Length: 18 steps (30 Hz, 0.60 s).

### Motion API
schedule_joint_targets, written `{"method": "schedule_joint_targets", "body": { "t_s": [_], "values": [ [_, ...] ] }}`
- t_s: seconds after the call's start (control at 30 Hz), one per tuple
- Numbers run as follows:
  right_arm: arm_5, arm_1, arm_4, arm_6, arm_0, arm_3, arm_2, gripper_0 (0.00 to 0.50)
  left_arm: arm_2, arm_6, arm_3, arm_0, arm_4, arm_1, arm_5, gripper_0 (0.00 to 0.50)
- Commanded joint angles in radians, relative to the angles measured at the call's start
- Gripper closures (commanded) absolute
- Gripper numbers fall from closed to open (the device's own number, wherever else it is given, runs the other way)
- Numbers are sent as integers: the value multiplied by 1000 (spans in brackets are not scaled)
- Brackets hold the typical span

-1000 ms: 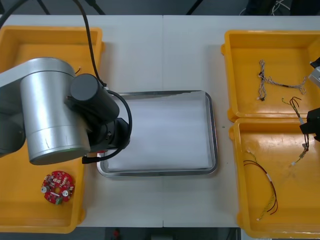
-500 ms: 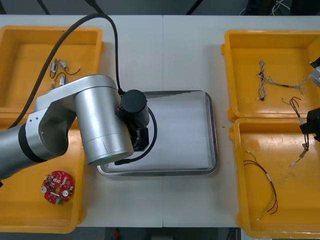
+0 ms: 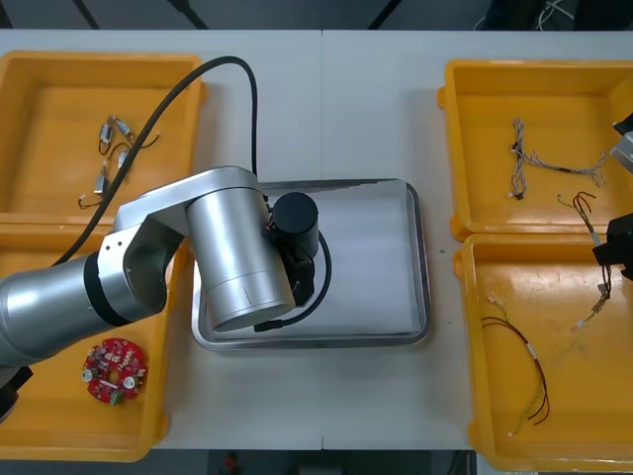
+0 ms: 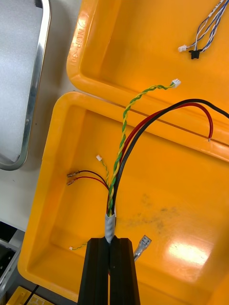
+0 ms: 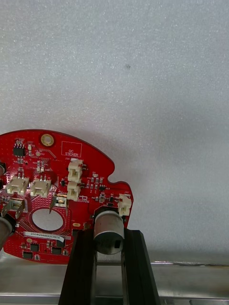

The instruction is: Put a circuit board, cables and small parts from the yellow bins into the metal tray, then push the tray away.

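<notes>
Small metal parts are seen in the far-left yellow bin, and a second circuit board lies flat in the near-left yellow bin. The left gripper is clamped on a metal cylinder at the edge of the circuit board, which is held over the white inside of the metal tray, toward its left half. Contact with the tray floor cannot be told.

Step in hand is judged to be placing the board. Next, a short lowering is called for, then the fingers are to be opened and the arm drawn clear.

On the right, the right gripper is pinched tight on a cable bundle over the near-right yellow bin — probably the next item for the tray. More cables lie in the far-right yellow bin. The surface beyond the tray looks free for the later push.
</notes>
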Motion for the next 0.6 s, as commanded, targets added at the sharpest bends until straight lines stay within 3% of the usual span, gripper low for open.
{"method": "schedule_joint_targets", "body": {
  "t_s": [0.03,0.13,0.37,0.47,0.53,0.6],
  "values": [
    [3,-19,1,37,-23,-27,-3,500,-27,36,-9,-39,-12,-23,-11,493],
    [3,-19,1,37,-23,-27,-3,500,-27,35,-5,-39,-10,-22,-11,475],
    [3,-19,1,37,-23,-27,-3,500,-33,30,3,-39,-9,-11,-23,382],
    [3,-19,1,37,-23,-27,-3,500,-33,30,1,-39,-6,-6,-25,309],
    [3,-19,1,37,-23,-27,-3,500,-33,28,1,-38,-4,-2,-29,215],
    [3,-19,1,37,-23,-27,-3,500,-33,30,1,-38,-1,1,-31,180]
  ]
}}
